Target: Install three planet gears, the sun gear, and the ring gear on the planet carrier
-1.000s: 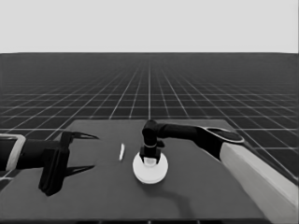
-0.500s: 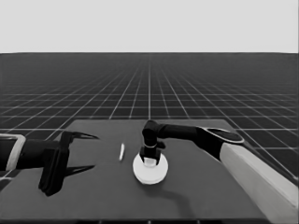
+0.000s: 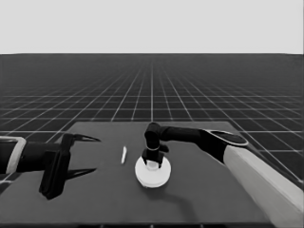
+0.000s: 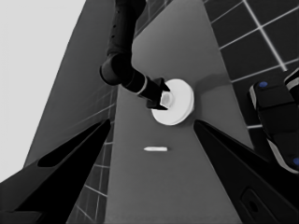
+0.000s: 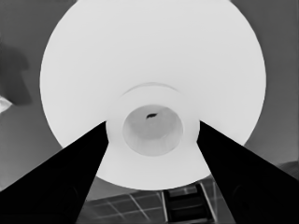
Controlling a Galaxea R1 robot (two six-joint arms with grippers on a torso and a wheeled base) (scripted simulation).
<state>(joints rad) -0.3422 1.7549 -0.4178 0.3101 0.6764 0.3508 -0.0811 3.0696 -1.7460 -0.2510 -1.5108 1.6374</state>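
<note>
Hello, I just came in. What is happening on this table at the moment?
The right gripper is down at the middle of the table, its two fingers on either side of the raised hub of the larger round part. No small gears are visible; it cannot be seen what lies beneath that part. A thin white piece lies apart, to its left. The left gripper waits open over the table's left end, holding nothing.

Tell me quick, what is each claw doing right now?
Left gripper: open, holding nothing, parked over the table's left end.
Right gripper: down on the larger round part, jaws at either side of its raised middle; a grip cannot be told.
</note>
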